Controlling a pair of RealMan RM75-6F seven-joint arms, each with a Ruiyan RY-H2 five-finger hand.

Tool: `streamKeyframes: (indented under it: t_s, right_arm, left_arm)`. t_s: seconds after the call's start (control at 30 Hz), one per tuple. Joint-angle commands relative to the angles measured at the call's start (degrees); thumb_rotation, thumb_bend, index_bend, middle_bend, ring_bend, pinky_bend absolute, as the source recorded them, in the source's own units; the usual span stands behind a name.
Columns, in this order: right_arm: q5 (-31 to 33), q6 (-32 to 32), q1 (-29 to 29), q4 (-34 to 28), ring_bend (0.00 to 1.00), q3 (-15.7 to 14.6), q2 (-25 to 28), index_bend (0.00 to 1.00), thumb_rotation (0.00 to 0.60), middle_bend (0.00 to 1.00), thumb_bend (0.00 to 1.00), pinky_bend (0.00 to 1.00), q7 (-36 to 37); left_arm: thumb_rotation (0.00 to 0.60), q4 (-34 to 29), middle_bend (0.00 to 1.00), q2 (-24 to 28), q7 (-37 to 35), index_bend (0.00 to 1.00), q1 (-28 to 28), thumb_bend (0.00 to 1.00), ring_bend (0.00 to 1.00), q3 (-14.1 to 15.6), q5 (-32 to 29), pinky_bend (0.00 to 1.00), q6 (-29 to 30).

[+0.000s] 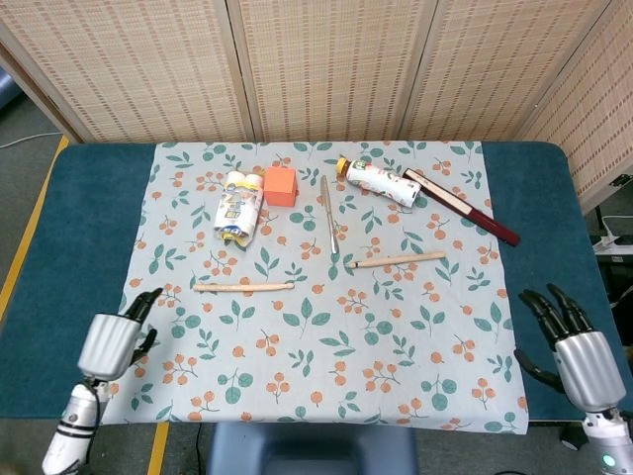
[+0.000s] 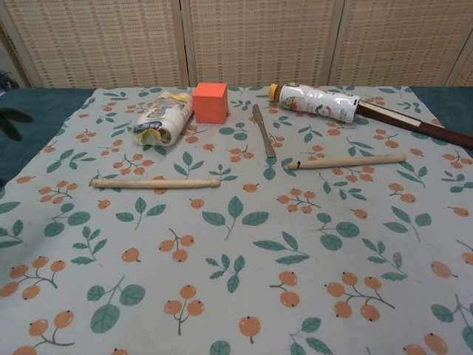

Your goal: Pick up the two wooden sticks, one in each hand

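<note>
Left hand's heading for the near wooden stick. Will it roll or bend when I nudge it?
The near wooden stick looks like a thin, straight round dowel, so it will probably stay stiff but may roll on the tablecloth if pushed sideways. It looks light, and lying flat it leaves little to get under. The left hand is open and well short of it.

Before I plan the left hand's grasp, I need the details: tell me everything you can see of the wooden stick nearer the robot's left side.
The left wooden stick is a slim, straight dowel of pale, plain wood, round in section as far as it shows. It lies flat on the floral cloth, running nearly left to right, in front of the crumpled snack bag and apart from it. Nothing but the cloth touches it. The left hand is off to its near left, not touching it.
</note>
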Motion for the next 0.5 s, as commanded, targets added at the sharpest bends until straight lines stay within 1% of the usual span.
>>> streamKeyframes:
  t_s: [0.03,0.17,0.33,0.5]
  right_arm:
    - [-0.2,1.0,-0.3,0.3,0.0,0.2,0.0,0.12,0.6,0.13,0.15,0.16,0.9]
    - [-0.3,1.0,-0.3,0.3,0.0,0.1,0.3,0.12,0.6,0.13,0.15,0.16,1.6]
    - [-0.1,0.7,-0.3,-0.1,0.0,0.0,0.6,0.12,0.6,0.13,0.15,0.16,1.7]
    - [0.3,0.0,-0.2,-0.5,0.0,-0.1,0.9,0.12,0.6,0.13,0.15,0.16,1.8]
  left_arm:
    - [0.6,-1.6,0.27,-3.0,3.3,0.12,-3.7,0.37,0.93,-1.3,-1.2,1.0,-4.7]
    - [0.6,-0.3,0.26,-6.9,6.1,0.1,-6.4,0.37,0.93,-3.6,-3.7,1.0,-7.3]
    - [0.6,2.8,0.2,-11.4,8.9,0.06,-10.1,0.37,0.93,-6.4,-8.0,1.0,-11.4]
    - [0.6,5.2,0.16,-14.3,11.5,0.05,-13.0,0.37,0.93,-7.6,-11.0,1.0,-14.6]
